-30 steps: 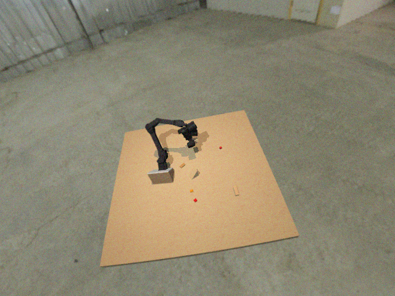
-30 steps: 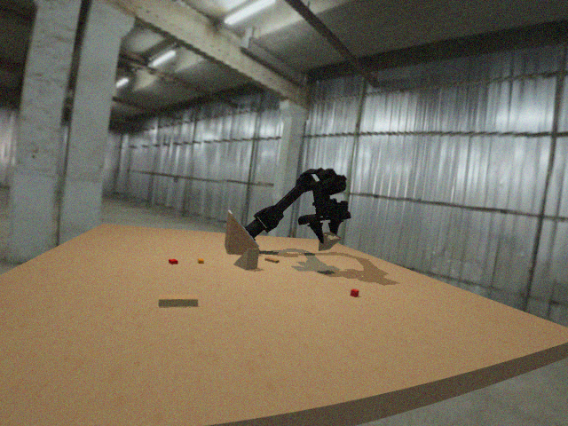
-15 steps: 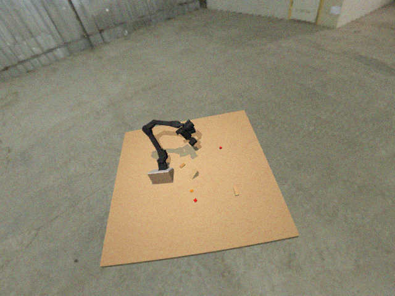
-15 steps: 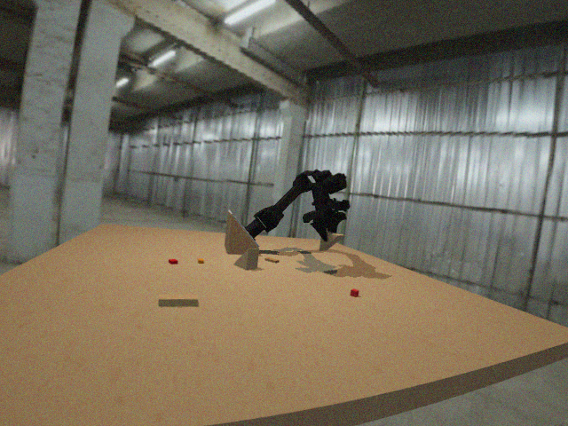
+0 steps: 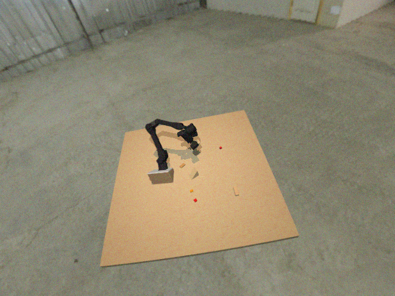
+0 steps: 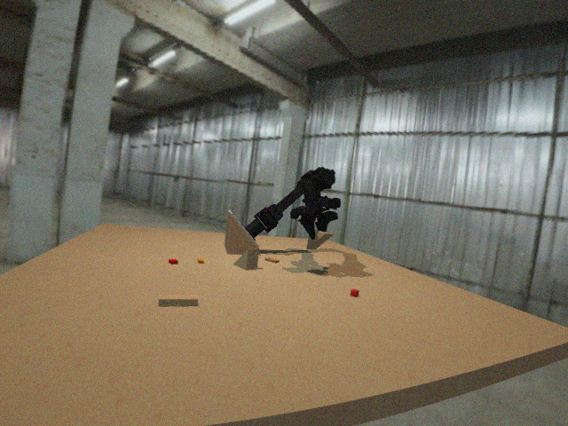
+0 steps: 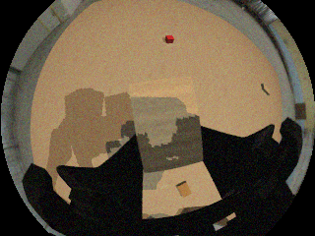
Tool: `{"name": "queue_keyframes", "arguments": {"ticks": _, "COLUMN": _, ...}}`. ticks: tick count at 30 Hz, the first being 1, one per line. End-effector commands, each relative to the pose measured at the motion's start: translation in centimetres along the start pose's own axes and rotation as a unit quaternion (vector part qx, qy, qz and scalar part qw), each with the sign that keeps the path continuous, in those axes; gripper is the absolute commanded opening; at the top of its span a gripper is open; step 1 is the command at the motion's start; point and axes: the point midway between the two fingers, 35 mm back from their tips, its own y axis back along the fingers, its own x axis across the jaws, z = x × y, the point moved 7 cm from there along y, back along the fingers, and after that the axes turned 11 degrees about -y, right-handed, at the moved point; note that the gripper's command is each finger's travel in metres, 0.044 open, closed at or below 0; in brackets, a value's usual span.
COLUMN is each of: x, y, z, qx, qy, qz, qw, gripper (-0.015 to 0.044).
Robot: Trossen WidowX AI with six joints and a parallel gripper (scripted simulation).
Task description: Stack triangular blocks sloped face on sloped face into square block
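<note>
My gripper (image 6: 316,232) (image 7: 165,132) is shut on one triangular block (image 6: 319,240) (image 7: 167,110), which it holds in the air over the table. In the exterior view this block is tilted, with a slanting edge facing down to the right. In the top view the hand mostly hides it. The other triangular block (image 5: 195,174) (image 6: 249,259) rests on the table, apart from the held one, with a sloped side showing. It does not show clearly in the wrist view.
A large slanted panel (image 5: 161,177) (image 6: 236,238) stands by the arm's base. A small tan block (image 5: 182,165) (image 6: 272,259), an orange cube (image 5: 191,190) (image 6: 200,261), two red cubes (image 5: 195,200) (image 5: 220,147) (image 6: 172,261) (image 6: 354,293) and a flat tan bar (image 5: 236,191) (image 6: 177,303) lie around.
</note>
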Motion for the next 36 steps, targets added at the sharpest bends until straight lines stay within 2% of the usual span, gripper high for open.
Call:
{"name": "queue_keyframes", "arguments": {"ticks": 1, "x": -1.5, "y": 0.3, "z": 0.0, "qx": 0.001, "qy": -0.002, "qz": -0.013, "qw": 1.000, "gripper": 0.0000}}
{"name": "queue_keyframes", "arguments": {"ticks": 20, "x": -9.2, "y": 2.9, "z": -0.9, "qx": 0.023, "qy": -0.009, "qz": -0.060, "qw": 0.998, "gripper": 0.0000}}
{"name": "queue_keyframes", "arguments": {"ticks": 36, "x": -15.5, "y": 6.0, "z": -3.7, "qx": 0.045, "qy": -0.009, "qz": -0.058, "qw": 0.997, "gripper": 0.0000}}
